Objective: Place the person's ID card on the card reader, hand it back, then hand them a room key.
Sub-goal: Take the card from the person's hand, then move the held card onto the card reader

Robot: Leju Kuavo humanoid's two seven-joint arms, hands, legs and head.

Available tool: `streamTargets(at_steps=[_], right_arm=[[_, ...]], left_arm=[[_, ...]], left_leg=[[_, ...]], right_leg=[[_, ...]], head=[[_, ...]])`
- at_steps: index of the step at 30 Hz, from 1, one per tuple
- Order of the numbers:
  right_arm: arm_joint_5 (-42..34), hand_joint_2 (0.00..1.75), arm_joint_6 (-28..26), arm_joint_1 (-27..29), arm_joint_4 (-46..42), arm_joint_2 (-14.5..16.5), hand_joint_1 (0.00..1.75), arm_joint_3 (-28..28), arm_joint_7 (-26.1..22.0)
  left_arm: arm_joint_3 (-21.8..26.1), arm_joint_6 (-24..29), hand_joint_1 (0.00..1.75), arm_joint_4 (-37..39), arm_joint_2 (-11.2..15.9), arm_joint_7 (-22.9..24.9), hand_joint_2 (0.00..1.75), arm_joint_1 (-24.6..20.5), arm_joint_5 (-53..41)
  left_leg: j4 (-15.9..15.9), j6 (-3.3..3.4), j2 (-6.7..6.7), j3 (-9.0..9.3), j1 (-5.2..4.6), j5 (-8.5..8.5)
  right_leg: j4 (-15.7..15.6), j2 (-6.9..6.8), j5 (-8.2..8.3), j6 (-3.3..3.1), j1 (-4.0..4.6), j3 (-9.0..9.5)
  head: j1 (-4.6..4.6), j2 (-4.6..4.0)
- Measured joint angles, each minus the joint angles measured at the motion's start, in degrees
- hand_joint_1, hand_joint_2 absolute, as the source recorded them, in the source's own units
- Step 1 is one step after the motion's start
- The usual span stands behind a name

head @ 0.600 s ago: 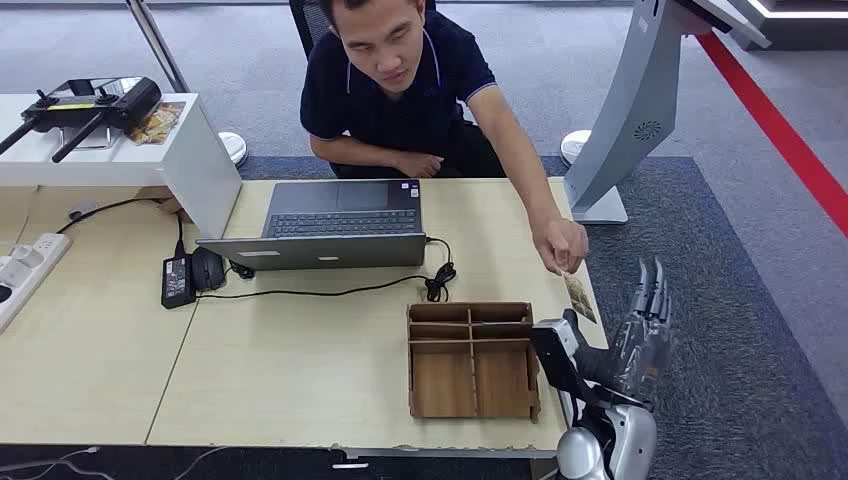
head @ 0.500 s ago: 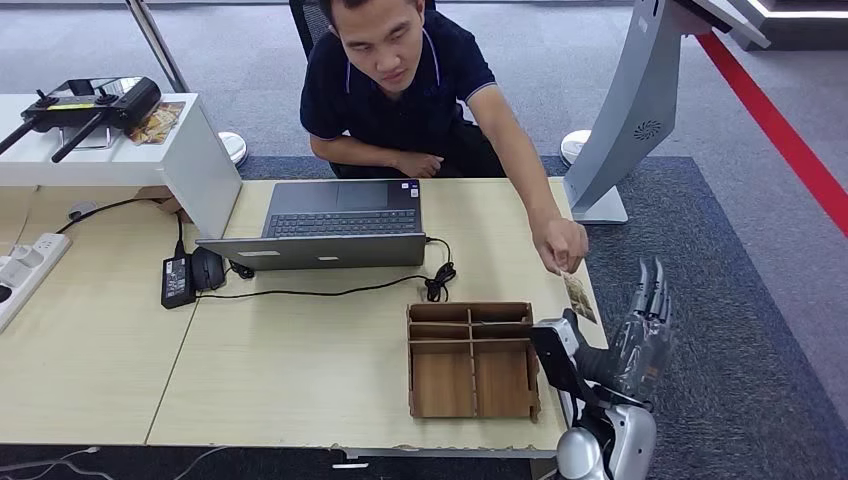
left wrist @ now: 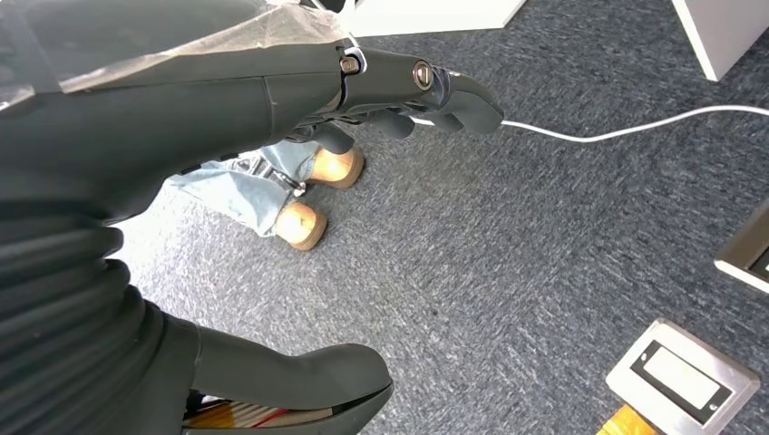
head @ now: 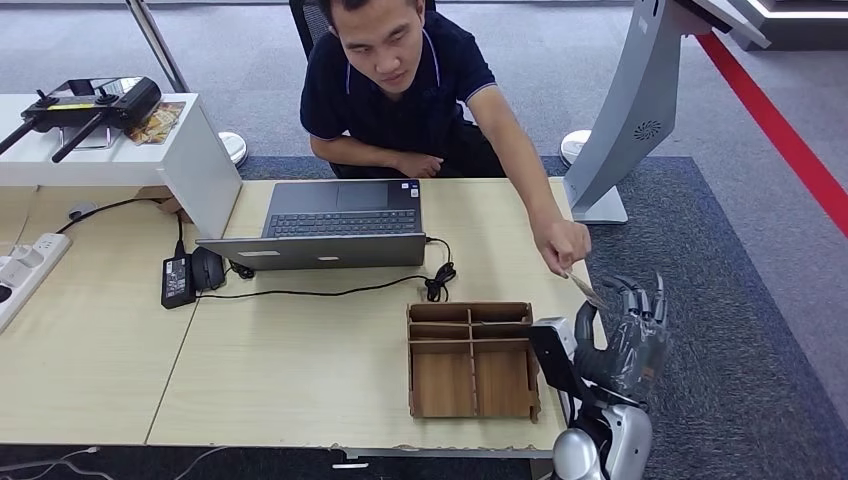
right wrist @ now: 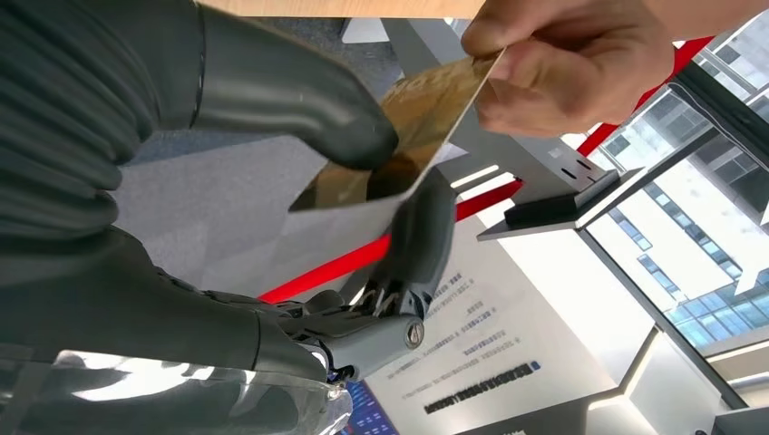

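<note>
Fingers (right wrist: 426,227) and thumb of the right hand (head: 622,335) pinch the person's flat, glossy ID card (right wrist: 408,127)

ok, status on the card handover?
Right hand closing thumb and fingers on ID card; person's hand not let go yet. Left hand hanging over carpet, holding nothing. Nothing in the way.
</note>
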Motion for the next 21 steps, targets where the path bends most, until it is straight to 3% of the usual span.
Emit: streamTargets(at_steps=[21], right_arm=[[-0.1, 1.75, 0.0, 0.1, -0.1, -0.5, 1.75, 1.1, 0.7]], left_arm=[[0.0, 0.0, 0.00, 0.0, 0.0, -0.1, 1.75, 0.0, 0.0]], left_leg=[[0.0, 0.00, 0.00, 0.00, 0.00, 0.00]], right_leg=[[0.0, 0.00, 0.00, 0.00, 0.00, 0.00]], head=[[0.01, 0.00]])
